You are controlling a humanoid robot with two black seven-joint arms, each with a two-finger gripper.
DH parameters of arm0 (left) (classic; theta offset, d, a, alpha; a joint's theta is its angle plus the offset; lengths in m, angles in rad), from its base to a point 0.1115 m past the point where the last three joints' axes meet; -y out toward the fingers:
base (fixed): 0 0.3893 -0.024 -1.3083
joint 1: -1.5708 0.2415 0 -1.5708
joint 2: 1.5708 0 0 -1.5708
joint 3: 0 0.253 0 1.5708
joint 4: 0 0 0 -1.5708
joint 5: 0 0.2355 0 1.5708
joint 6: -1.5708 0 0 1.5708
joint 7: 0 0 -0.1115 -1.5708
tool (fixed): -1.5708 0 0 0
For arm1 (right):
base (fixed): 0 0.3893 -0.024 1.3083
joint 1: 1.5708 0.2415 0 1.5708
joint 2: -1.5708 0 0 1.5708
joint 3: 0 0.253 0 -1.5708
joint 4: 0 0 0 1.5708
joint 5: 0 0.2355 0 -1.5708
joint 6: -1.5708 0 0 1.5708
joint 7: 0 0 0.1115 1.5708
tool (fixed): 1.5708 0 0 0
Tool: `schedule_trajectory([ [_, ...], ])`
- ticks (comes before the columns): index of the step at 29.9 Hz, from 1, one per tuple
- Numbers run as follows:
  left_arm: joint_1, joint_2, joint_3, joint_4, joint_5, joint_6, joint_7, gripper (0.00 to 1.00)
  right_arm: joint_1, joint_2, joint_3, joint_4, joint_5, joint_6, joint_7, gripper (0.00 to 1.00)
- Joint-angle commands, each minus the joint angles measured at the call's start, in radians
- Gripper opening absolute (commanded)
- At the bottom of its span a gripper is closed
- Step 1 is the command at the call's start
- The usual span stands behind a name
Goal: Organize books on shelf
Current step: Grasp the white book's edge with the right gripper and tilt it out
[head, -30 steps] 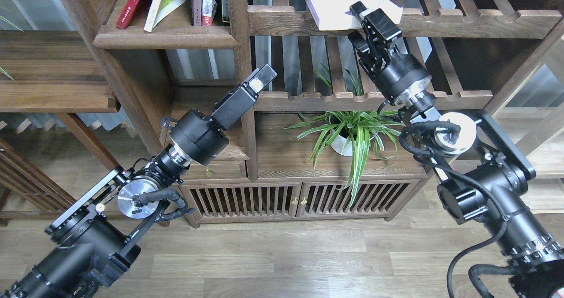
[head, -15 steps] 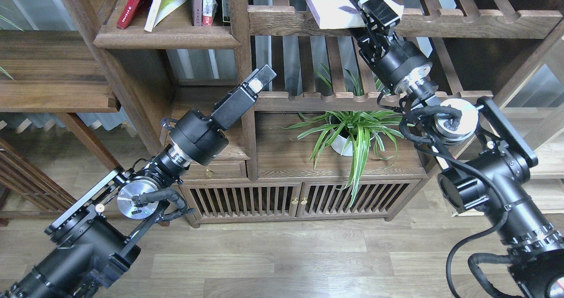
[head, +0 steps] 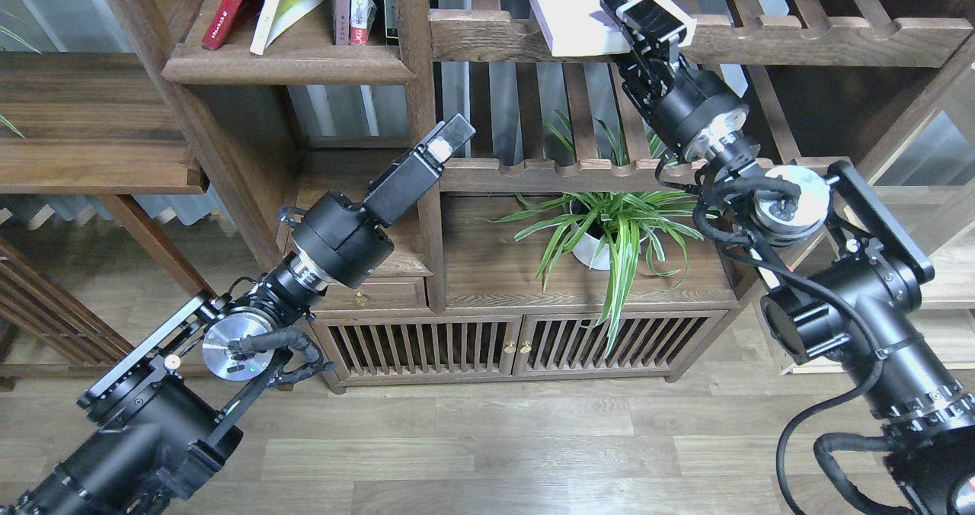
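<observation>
Closing over the last second, the right gripper now pinches the white book on the slatted rack, ready to carry it to the shelf, while whether the left gripper is parted cannot be told.

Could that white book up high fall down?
Maybe. The white book lies on a slatted rack, its corner poking over the front rail, and the right pincer is at that corner. A weak grip could let it drop onto the plant below. The left pincer is too far away to help.

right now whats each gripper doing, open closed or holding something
Left gripper: closed, empty.
Right gripper: fingers closed on the white book lying on the slatted rack.
</observation>
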Motion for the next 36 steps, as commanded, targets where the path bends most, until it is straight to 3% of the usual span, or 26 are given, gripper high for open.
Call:
schedule_trajectory([
  [1,0.000,-0.001,0.000,0.005,0.000,0.000,-0.001,0.99,0.000,-0.001,-0.001,-0.007,0.000,-0.001,-0.002,0.61],
  [27,0.000,-0.003,-0.001,0.005,-0.002,0.000,-0.007,0.99,0.006,0.022,0.011,-0.038,0.000,0.017,-0.003,0.24],
  [36,0.000,0.000,0.000,0.005,-0.002,0.000,-0.001,0.99,-0.013,0.027,0.019,-0.038,0.003,0.147,-0.005,0.06],
])
